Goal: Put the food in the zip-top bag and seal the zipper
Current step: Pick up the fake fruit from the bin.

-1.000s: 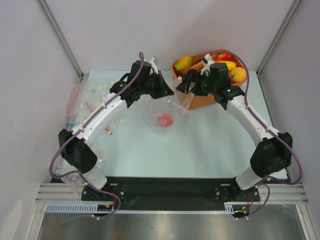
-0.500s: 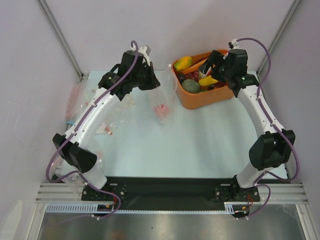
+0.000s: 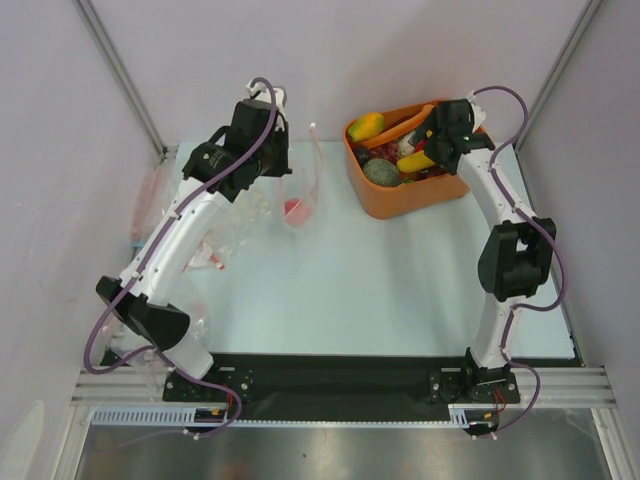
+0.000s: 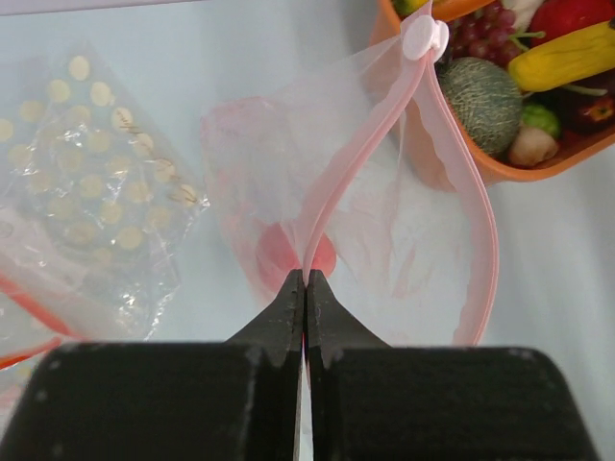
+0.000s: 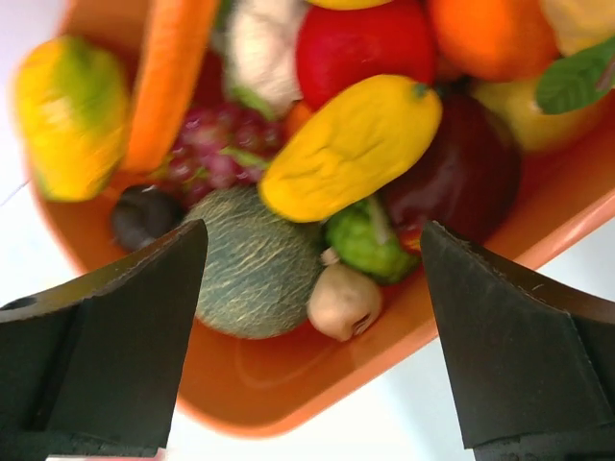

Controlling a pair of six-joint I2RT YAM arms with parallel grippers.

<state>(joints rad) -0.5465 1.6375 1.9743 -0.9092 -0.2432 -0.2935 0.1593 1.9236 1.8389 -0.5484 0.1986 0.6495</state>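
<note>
Left of the orange tub [image 5: 288,384], the left gripper [image 4: 306,279] is clamped tight on the pink zipper [image 4: 356,163] of the clear bag [image 4: 413,230]. The bag's mouth gapes open toward the tub's near corner. A red piece of food [image 4: 279,257] lies inside the bag. Farther left of the tub lie crinkled packets [image 4: 96,182]. Over the tub, the right gripper [image 5: 312,235] hovers with its jaws spread wide above a green melon [image 5: 255,264] and a yellow fruit [image 5: 351,144].
</note>
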